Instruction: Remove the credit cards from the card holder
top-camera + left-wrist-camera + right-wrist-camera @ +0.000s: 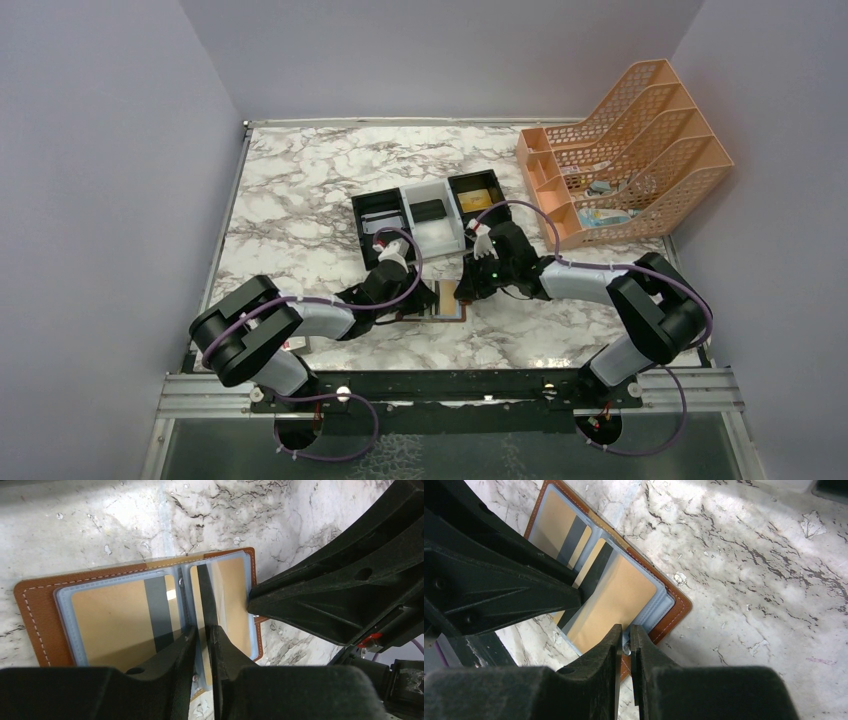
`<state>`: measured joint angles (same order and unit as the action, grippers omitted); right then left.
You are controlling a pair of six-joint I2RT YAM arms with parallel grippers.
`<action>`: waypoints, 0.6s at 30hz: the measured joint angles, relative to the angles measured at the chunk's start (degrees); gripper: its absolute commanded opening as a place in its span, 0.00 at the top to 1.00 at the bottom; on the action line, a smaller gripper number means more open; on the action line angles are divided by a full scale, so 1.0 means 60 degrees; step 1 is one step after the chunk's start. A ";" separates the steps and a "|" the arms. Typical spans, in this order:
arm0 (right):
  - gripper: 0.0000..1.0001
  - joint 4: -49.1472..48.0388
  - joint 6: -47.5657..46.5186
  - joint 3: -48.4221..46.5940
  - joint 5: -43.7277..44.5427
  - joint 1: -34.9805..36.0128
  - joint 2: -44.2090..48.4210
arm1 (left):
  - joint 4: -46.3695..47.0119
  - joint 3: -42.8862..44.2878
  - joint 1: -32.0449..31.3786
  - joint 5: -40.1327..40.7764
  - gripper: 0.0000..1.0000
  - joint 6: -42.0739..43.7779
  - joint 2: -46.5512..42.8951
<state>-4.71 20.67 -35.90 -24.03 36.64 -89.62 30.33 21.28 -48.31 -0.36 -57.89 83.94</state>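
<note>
The card holder (450,300), brown leather with blue-grey pockets, lies open on the marble between both grippers. In the left wrist view a gold credit card (110,625) with a dark stripe sits in its left pocket (62,625). A second gold card (619,595) sits in a lifted inner leaf. My left gripper (204,630) has its fingers nearly together around that card's striped edge (205,590). My right gripper (625,629) is shut on the holder's right edge (674,607) by the silver snap.
A black-white-black tray (357,225) stands just behind the holder, with a flat card-like piece in each compartment. An orange mesh file rack (630,150) fills the back right corner. Grey walls close in the table on three sides.
</note>
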 measured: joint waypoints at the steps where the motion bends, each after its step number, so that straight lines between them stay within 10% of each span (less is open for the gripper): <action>1: 0.87 0.0000 0.0000 0.0000 0.0000 0.0000 0.0000 | 0.0015 -0.0015 0.0000 -0.0011 0.85 -0.0022 0.0007; 18: 0.86 -0.0007 0.0033 0.0000 0.0058 0.0000 0.0007 | 0.0444 -0.0554 0.0044 -0.0007 1.00 -0.0313 -0.0685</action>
<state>-4.75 20.86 -35.90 -23.68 36.64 -89.58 32.99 17.96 -48.05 -0.40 -59.77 79.83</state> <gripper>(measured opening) 0.132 0.018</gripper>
